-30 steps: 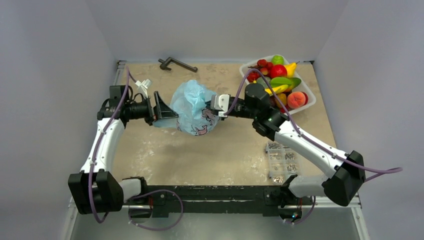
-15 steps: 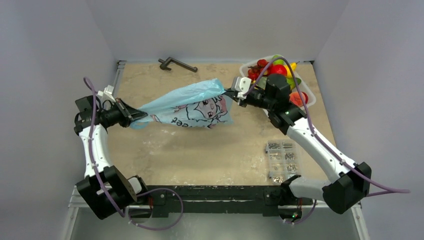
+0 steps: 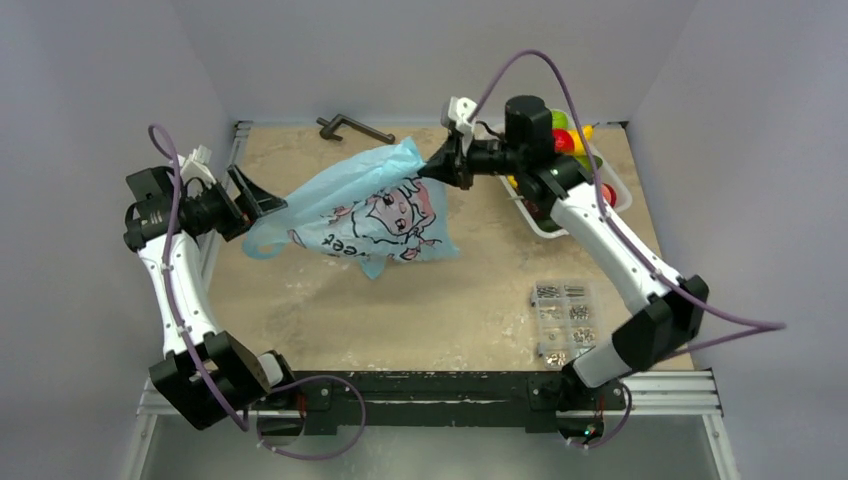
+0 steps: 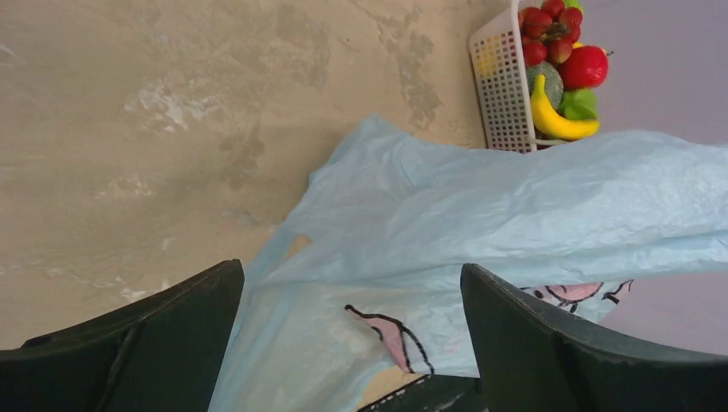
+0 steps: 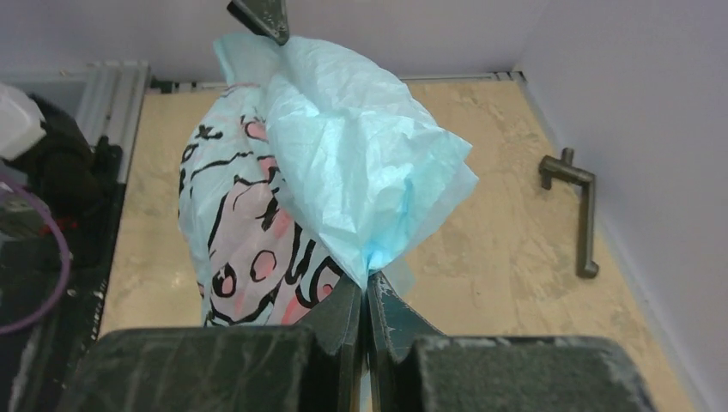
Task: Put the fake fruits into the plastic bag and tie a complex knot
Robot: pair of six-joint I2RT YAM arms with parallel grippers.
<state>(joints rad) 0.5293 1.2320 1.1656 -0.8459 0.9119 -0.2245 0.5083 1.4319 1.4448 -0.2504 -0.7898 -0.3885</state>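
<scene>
The light-blue plastic bag [image 3: 370, 215], with its pink and dark print, hangs in the air over the middle of the table. My right gripper [image 3: 437, 168] is shut on its bunched top corner, seen close in the right wrist view [image 5: 367, 287]. My left gripper [image 3: 258, 197] is at the bag's left end with its jaws wide open. The bag [image 4: 446, 215] lies loosely between the fingers [image 4: 154, 335]. The fake fruits [image 3: 575, 140] sit in a white basket [image 3: 545, 222] at the back right. They also show in the left wrist view [image 4: 562, 77].
A clear box of screws [image 3: 565, 322] lies at the front right. A dark metal crank handle [image 3: 355, 128] lies by the back wall and shows in the right wrist view [image 5: 579, 210]. Grey walls close in the left, back and right.
My right gripper has lifted the bag's corner up and back. My left arm has swung left and its jaws now stand open. The bag has gone from a bunched ball to stretched out.
</scene>
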